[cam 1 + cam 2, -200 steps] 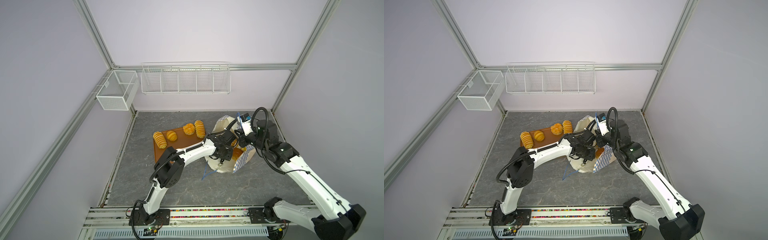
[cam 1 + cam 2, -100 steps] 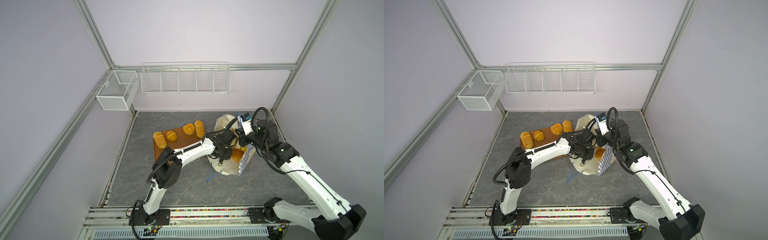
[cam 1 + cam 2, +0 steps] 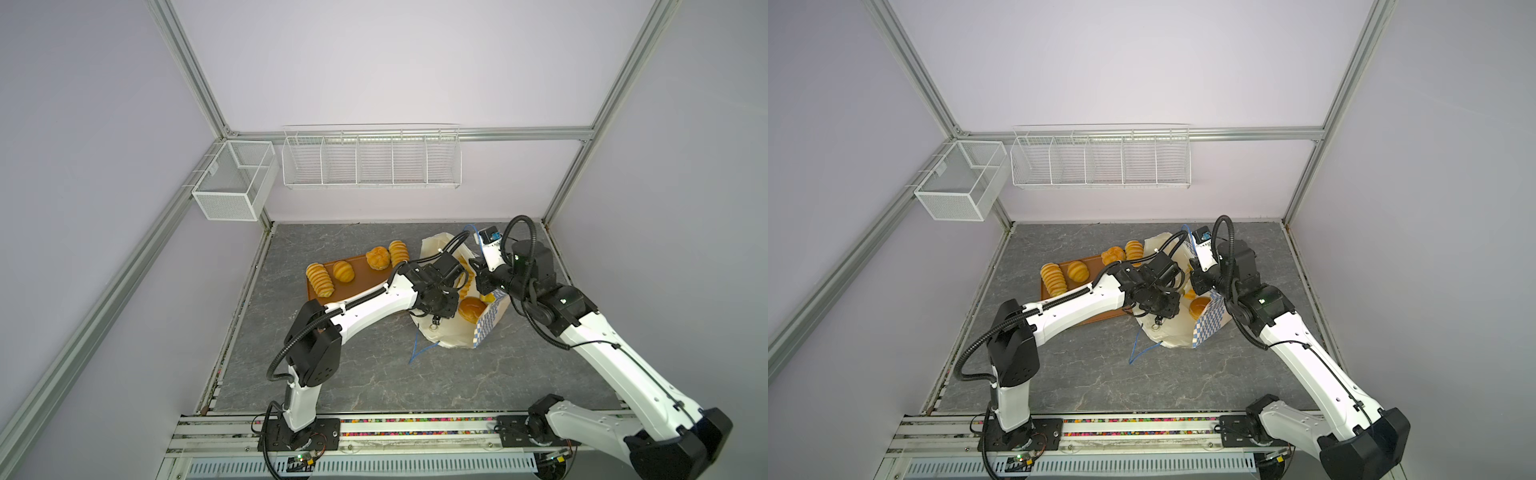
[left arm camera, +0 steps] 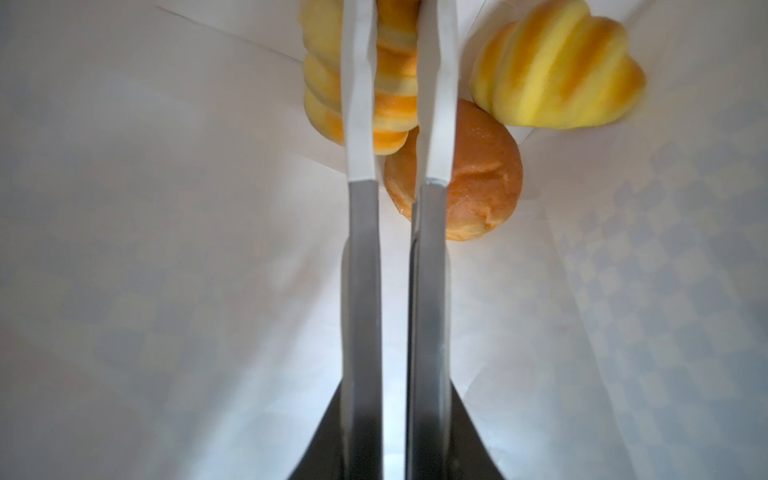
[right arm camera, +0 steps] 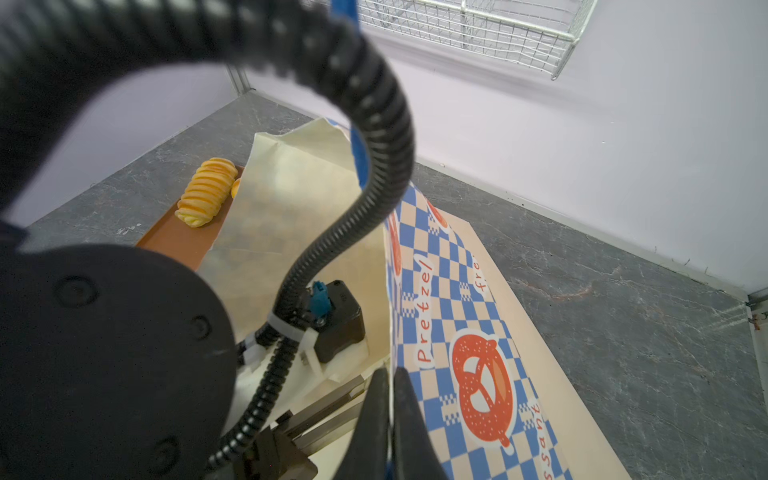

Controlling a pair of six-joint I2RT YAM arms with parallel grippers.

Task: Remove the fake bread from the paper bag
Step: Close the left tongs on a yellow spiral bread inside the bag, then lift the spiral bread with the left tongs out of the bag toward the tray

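Observation:
The paper bag (image 3: pixel 453 336) (image 3: pixel 1177 332) lies tilted on the grey floor with its mouth held open. My right gripper (image 5: pixel 390 384) is shut on the bag's checkered rim (image 5: pixel 440 316). My left gripper (image 4: pixel 397 25) reaches deep inside the bag and is shut on a ridged oblong loaf (image 4: pixel 395 83) of fake bread. Beside that loaf lie a browner round bun (image 4: pixel 478 187) (image 3: pixel 471 309) and a yellow ridged roll (image 4: pixel 557 70). In both top views the left fingers are hidden inside the bag.
A brown flat tray (image 3: pixel 361 286) lies left of the bag with several golden loaves and buns (image 3: pixel 319 279) on it; my left arm crosses over it. A blue cord handle (image 3: pixel 417 351) trails in front of the bag. White wire baskets (image 3: pixel 371 160) hang on the back wall.
My left gripper has closed on the ridged loaf inside the bag. The bag has shifted a little and its mouth stands more open. The right gripper keeps its hold on the rim.

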